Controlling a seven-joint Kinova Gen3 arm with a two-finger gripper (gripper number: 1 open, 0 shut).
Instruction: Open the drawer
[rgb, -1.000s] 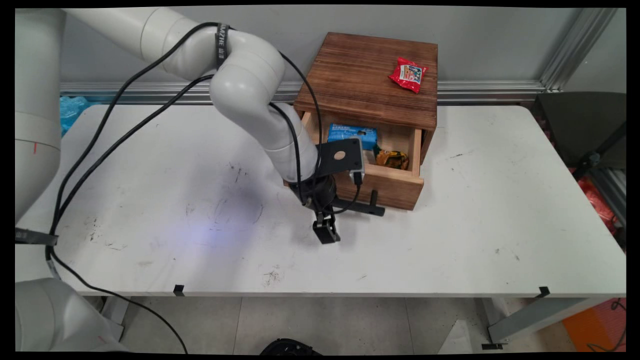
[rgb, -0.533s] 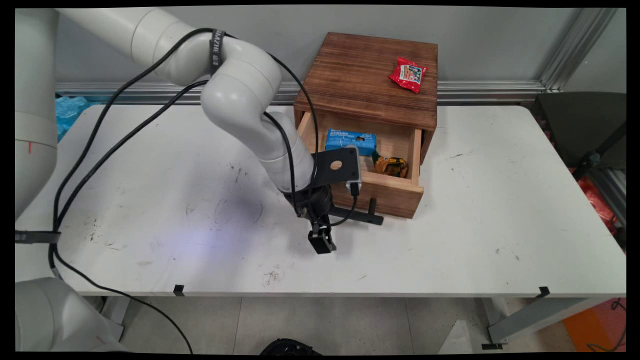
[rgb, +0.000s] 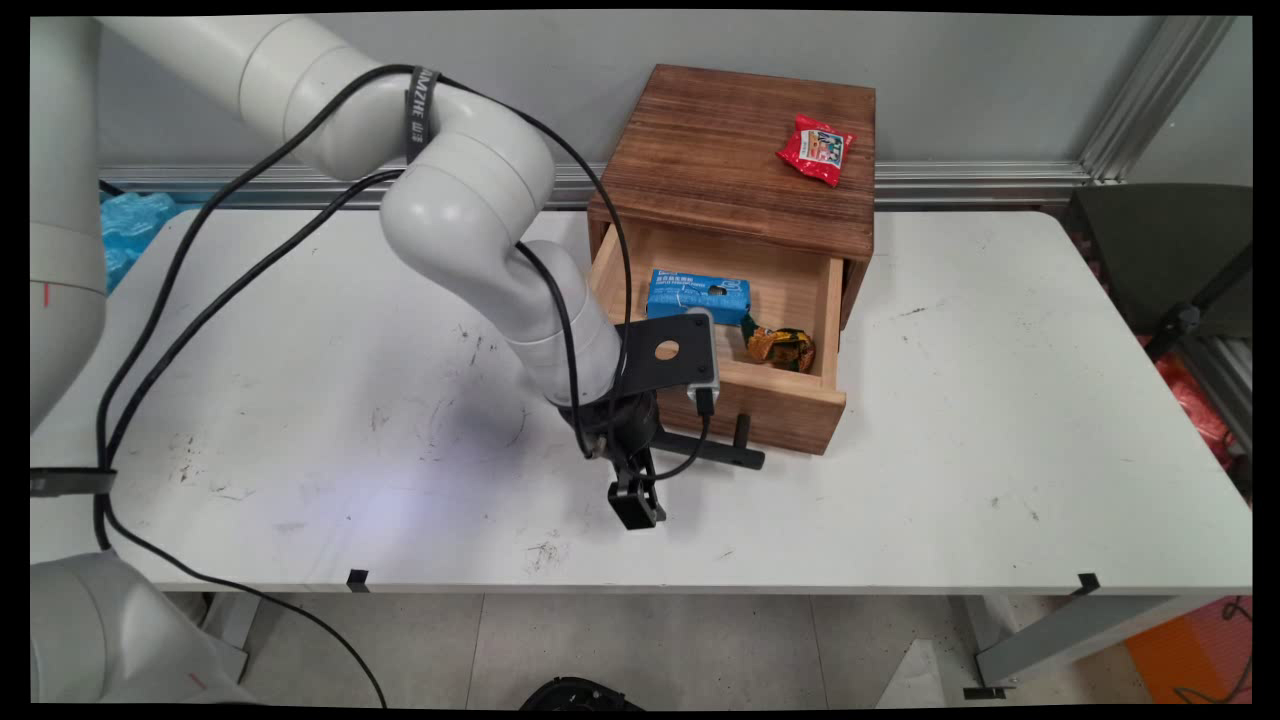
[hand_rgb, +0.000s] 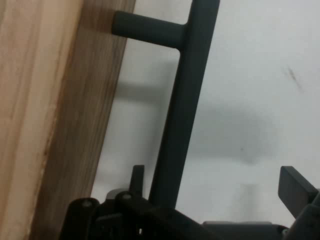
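Wooden drawer (rgb: 780, 397) front fills the left of your hand view, and its dark handle (hand_rgb: 184, 115) runs down from the top into the gripper (hand_rgb: 215, 177). The fingers stand wide apart. The bar sits between them, close against the left finger (hand_rgb: 136, 175) and well clear of the right one, so you have it bracketed but not clamped. Whether the left finger actually touches the bar is hard to make out, since the linkage hides where they meet.

From above, your gripper (rgb: 637, 508) points down at the table (rgb: 950, 450), and the wrist and camera plate cover the handle's near end and part of the drawer's front. Only the handle's far end (rgb: 722, 453) and one post show.

Beyond the gripper, the drawer stands pulled out of the box (rgb: 730, 150). A blue pack (rgb: 697, 295) lies inside, its lower edge cut off by the camera plate, with a crumpled orange-brown wrapper (rgb: 782, 348) just beside it. You cannot read the print on either. Farther off, on top of the box, lies a red packet (rgb: 817, 148).
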